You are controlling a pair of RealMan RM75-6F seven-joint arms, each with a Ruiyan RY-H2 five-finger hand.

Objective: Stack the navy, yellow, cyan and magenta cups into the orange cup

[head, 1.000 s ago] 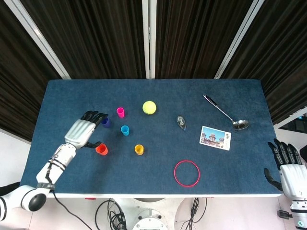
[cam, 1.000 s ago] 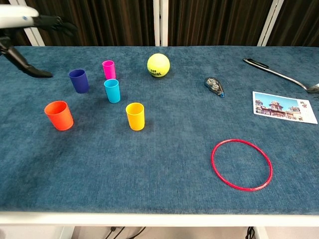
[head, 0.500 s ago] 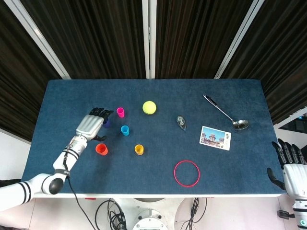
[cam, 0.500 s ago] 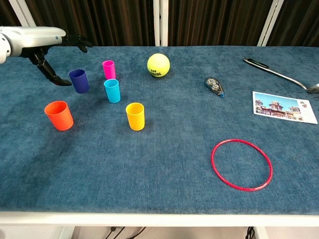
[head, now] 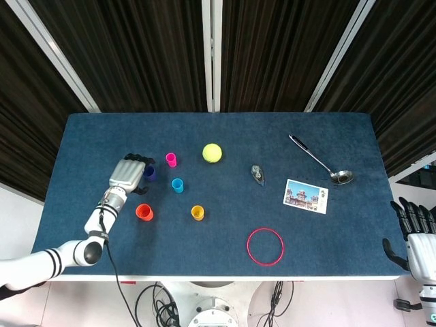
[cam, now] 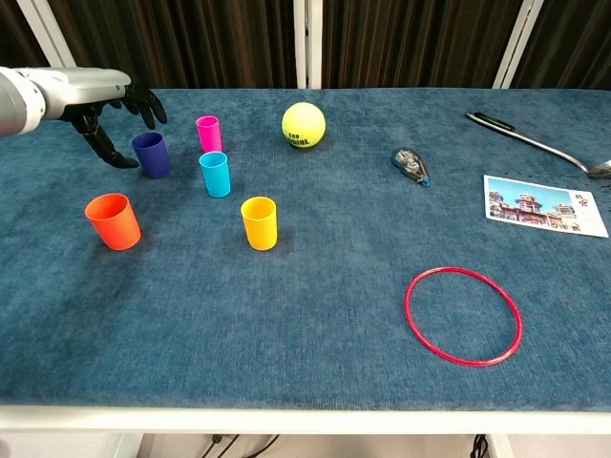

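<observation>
The navy cup stands upright at the table's left, with my left hand right beside it. The fingers are spread and curve down around the cup's far and left sides without closing on it. The orange cup stands nearer the front edge. The magenta cup, cyan cup and yellow cup stand upright to the right of the navy one. My right hand hangs open off the table's right front corner, holding nothing.
A yellow-green ball lies behind the cups. A tape dispenser, a ladle, a postcard and a red ring occupy the right half of the blue table.
My left hand has moved right and down to the navy cup, its fingers now curving around it. My right hand has drifted slightly further off the table's corner.
</observation>
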